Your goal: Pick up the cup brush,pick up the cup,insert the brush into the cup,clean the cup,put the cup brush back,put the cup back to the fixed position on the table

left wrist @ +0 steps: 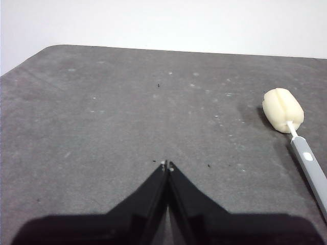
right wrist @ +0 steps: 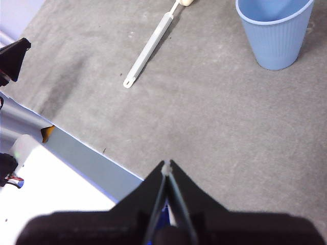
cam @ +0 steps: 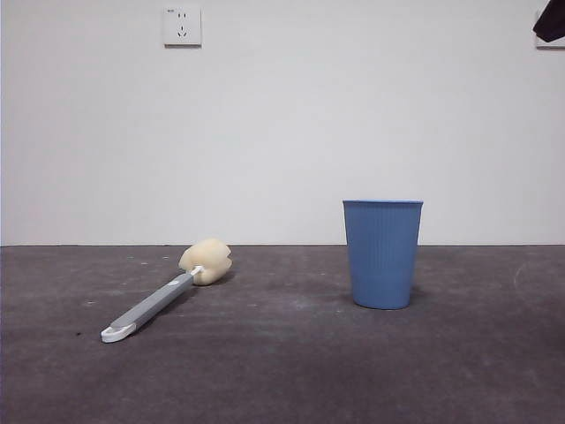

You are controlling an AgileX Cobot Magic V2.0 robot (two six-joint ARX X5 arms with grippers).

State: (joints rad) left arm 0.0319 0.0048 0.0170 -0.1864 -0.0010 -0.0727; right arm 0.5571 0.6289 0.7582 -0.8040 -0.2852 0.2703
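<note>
Left wrist view shows the left gripper (left wrist: 166,164) with its two black jaws pressed together, holding nothing, poised above the wide dark grey matte table (left wrist: 112,112). Ahead of those tips and off to one side lies the cup brush (left wrist: 294,140), a slim grey-handled brush with a cream-yellow lumpy sponge head, flat on the surface and well apart from the jaws. Right wrist view shows the right gripper (right wrist: 166,164) likewise closed and empty, hanging near the table's edge; beyond it the brush's white looped end (right wrist: 127,83) points back toward it, and farther on stands the blue ribbed plastic tumbler, the cup (right wrist: 276,35), upright and open-mouthed.

The step in hand looks like picking up the brush, not yet begun. To do it well, the left gripper should spread its jaws first, swing across until they straddle the grey handle crosswise, about mid-length, clear of the soft sponge, then descend and close. A grip on the sponge would likely squash and slip; one at the loop would leave the head drooping.
</note>
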